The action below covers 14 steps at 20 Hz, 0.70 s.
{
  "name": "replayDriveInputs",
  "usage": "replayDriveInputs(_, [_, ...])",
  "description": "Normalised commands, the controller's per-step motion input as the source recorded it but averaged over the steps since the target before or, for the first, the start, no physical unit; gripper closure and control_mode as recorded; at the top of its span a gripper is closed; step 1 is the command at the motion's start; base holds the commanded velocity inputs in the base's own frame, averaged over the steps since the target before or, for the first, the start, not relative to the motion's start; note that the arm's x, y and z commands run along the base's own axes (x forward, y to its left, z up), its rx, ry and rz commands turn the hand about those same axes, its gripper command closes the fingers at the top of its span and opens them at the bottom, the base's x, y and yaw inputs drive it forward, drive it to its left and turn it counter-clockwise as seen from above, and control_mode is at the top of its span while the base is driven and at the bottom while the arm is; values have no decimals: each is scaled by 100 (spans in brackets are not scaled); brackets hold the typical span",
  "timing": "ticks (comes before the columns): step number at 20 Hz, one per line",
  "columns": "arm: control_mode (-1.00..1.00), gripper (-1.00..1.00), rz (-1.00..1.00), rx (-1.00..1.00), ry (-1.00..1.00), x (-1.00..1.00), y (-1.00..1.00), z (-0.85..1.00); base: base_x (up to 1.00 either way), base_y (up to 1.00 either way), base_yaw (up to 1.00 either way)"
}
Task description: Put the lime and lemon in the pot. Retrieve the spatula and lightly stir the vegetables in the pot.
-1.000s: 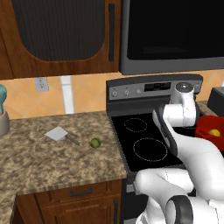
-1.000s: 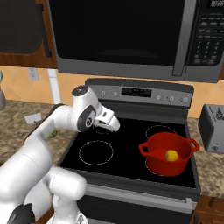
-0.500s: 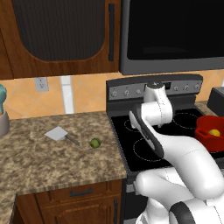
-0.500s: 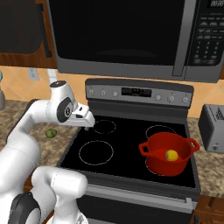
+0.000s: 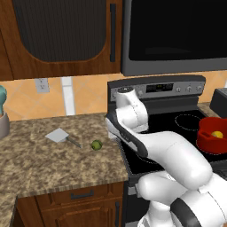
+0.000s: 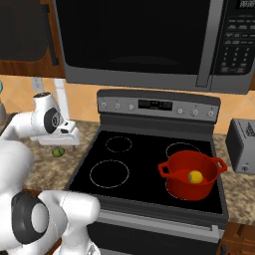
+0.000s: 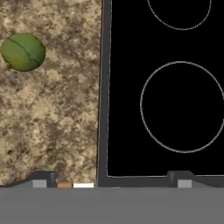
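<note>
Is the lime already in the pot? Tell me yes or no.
No, the lime lies on the granite counter beside the spatula, while the pot holds just the lemon.

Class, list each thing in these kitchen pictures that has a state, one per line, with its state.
lime: loose on the counter, not in the pot
lemon: inside the pot
pot: upright on the stove, no lid
spatula: flat on the counter, untouched
end effector: open, empty, above the counter's edge at the stove
</note>
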Motion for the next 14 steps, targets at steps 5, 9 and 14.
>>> replayDriveInputs(5, [-100,-100,0,0,5,17,66,-30,0,0,0])
replayDriveInputs(9, [-100,-100,0,3,7,41,47,-35,0,0,0])
replayDriveInputs(14, [-100,-100,-1,5,7,47,43,-24,0,0,0])
